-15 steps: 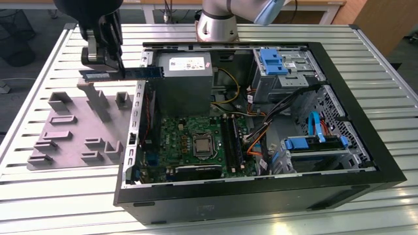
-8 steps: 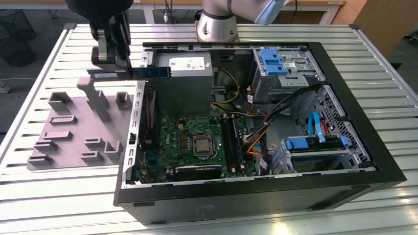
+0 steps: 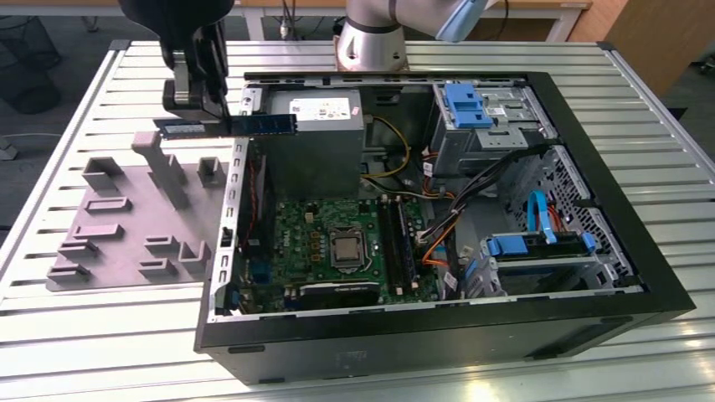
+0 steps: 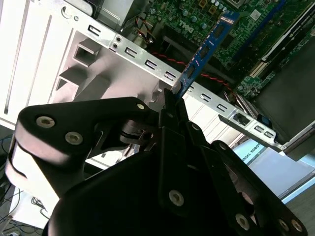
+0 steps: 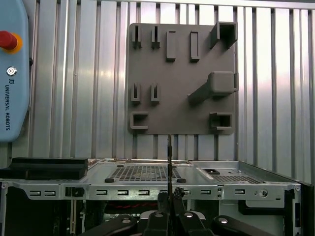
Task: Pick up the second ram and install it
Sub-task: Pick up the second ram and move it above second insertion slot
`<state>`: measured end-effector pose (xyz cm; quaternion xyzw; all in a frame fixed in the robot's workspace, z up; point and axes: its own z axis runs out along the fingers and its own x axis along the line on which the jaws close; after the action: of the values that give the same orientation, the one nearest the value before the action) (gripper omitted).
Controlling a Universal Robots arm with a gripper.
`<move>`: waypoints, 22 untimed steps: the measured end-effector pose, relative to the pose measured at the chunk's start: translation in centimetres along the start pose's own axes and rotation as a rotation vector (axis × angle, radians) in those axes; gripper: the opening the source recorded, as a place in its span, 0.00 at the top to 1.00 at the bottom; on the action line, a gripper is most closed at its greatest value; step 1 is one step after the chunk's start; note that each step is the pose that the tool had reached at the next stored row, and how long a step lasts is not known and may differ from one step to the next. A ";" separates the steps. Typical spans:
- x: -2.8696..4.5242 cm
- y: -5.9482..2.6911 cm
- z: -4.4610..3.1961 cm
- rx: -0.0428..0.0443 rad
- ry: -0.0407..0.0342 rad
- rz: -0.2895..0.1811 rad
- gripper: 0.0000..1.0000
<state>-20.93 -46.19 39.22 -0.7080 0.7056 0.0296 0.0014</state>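
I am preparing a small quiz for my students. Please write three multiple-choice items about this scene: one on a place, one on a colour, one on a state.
1. Where is the second ram?
A) in a motherboard slot
B) in the air over the computer case's wall
C) lying on the fixture plate

2. What colour is the fixture plate?
A) grey
B) red
C) yellow

3. How is the gripper?
A) open and empty
B) shut on a cable
C) shut on the second ram

Answers:
1 B: the exterior view shows it carried level across the wall of the computer case.
2 A: the plate and its blocks are plain grey.
3 C: in the second wrist view the gripper clamps the stick.
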 end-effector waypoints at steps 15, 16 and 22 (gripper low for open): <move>0.01 -1.48 -0.06 0.0000 0.0000 0.000 0.86; 0.01 -1.71 -0.07 0.0000 0.0000 0.000 0.86; 0.01 -2.89 -0.11 0.0000 0.0000 0.000 0.86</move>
<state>-18.03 -46.19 39.21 -0.7079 0.7057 0.0296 0.0014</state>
